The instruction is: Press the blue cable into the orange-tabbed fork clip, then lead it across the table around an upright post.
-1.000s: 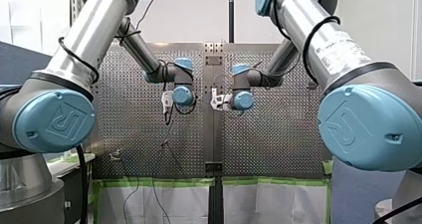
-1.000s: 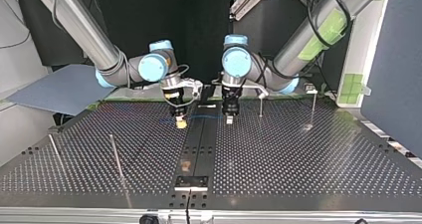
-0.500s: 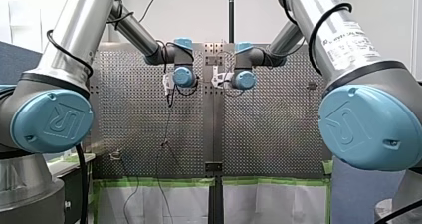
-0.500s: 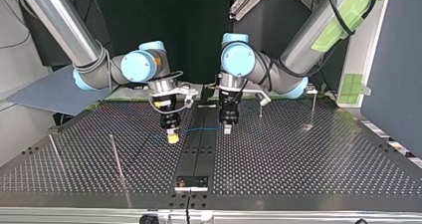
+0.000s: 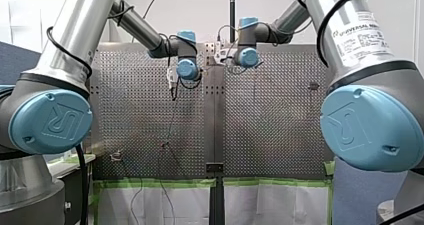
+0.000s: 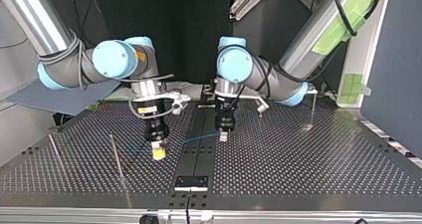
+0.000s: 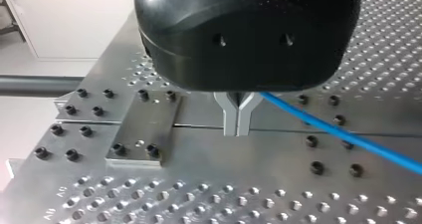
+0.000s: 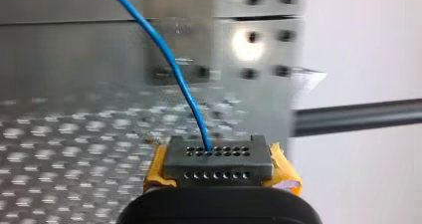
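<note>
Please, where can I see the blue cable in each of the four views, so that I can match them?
Front view: too thin to pick out with certainty.
Top view: blue cable stretches between my right gripper and my left gripper.
Left wrist view: it leaves from behind the fingers, slanting aside.
Right wrist view: it runs ahead from between the yellow pads.
Shared landmark: the smooth centre strip, crossed by the cable.

My right arm's silver tube (image 5: 327, 15) is carrying a label (image 5: 361, 35) reading UNIVERSAL ROBOTS, its smaller print being unreadable; the blue joint caps (image 5: 52, 122) are showing UR emblems.
</note>
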You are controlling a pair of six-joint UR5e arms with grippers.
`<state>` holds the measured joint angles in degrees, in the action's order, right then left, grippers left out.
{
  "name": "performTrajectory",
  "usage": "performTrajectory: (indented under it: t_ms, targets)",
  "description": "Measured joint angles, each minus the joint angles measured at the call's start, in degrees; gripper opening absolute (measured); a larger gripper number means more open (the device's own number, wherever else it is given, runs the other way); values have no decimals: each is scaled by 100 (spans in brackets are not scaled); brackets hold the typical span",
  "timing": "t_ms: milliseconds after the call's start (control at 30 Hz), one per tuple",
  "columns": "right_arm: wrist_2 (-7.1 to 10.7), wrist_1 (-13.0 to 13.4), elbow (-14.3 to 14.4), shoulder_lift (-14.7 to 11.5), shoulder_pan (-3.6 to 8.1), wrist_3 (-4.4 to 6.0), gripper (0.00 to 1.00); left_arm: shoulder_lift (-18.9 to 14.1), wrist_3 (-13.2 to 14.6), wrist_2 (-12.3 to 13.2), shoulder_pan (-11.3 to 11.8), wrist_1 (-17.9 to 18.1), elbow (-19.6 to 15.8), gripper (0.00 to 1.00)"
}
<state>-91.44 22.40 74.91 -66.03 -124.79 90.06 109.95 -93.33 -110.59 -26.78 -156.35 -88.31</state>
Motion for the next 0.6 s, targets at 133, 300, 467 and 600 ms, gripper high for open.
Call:
performTrajectory:
  t_ms: [133, 300, 467, 600]
  targets:
    - [-5, -48, -35, -185, 12, 21, 0, -1, 2, -1, -10, -44, 64, 0]
    - [-17, -115, -49, -309, 73, 94, 0, -2, 17, -1, -85, -214, 236, 0]
    - [-67, -187, -49, -325, 184, 120, 0, 1, 30, 5, -155, -451, 475, 0]
    - [-111, -268, -50, -327, 293, 124, 0, 1, 33, 2, -202, -665, 691, 0]
